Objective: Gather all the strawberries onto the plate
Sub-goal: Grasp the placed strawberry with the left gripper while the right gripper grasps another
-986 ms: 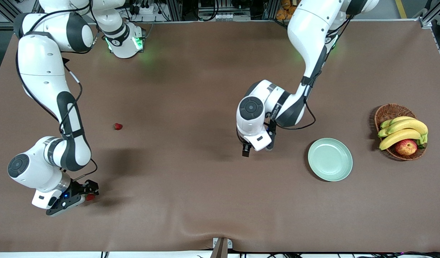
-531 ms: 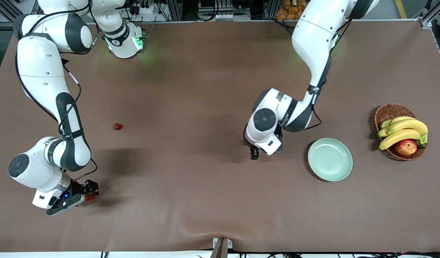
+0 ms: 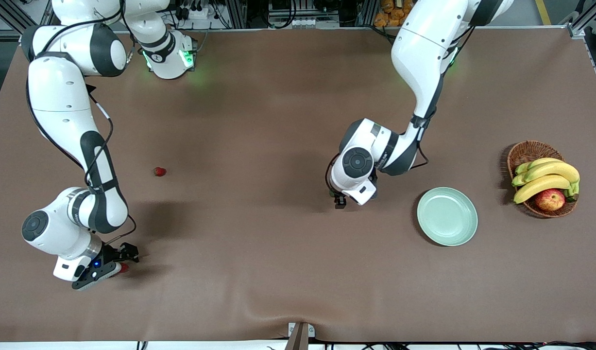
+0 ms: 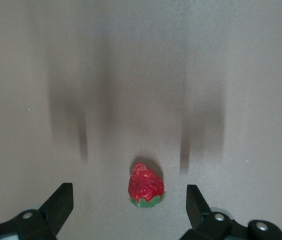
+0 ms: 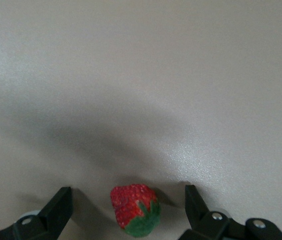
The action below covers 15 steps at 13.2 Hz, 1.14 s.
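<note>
The left gripper (image 3: 340,200) sits low over the middle of the table (image 3: 259,121), fingers spread wide, with a strawberry (image 4: 146,184) lying between them, untouched. The right gripper (image 3: 124,260) is down at the right arm's end, near the front camera, fingers likewise spread around a second strawberry (image 3: 124,267) resting on the cloth. A third strawberry (image 3: 159,171) lies farther from the camera. The mint-green plate (image 3: 447,216) sits near the wicker basket (image 3: 523,153) of bananas (image 3: 545,177) and an apple (image 3: 550,199).

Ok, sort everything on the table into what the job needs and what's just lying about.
For the job:
- strawberry between the left gripper jaws
- strawberry between the right gripper jaws
- loose strawberry
- plate

Lying about:
- basket
- bananas
- apple
</note>
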Each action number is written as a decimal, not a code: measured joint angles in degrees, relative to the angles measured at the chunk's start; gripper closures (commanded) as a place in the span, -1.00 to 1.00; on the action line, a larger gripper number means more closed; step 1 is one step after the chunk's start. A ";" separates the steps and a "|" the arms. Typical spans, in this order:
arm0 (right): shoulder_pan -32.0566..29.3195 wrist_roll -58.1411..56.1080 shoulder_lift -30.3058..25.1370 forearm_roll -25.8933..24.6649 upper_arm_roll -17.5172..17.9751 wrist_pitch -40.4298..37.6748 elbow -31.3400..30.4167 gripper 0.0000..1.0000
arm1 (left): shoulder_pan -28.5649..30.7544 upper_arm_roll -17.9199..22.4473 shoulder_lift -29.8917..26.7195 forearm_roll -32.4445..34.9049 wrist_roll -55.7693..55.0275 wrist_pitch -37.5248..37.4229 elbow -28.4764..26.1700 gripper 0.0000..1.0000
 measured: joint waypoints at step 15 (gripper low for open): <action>-0.51 -0.35 -0.58 0.10 0.28 -1.99 0.48 -0.24 | -0.54 -0.02 1.38 -0.01 -0.78 3.98 -1.35 -0.27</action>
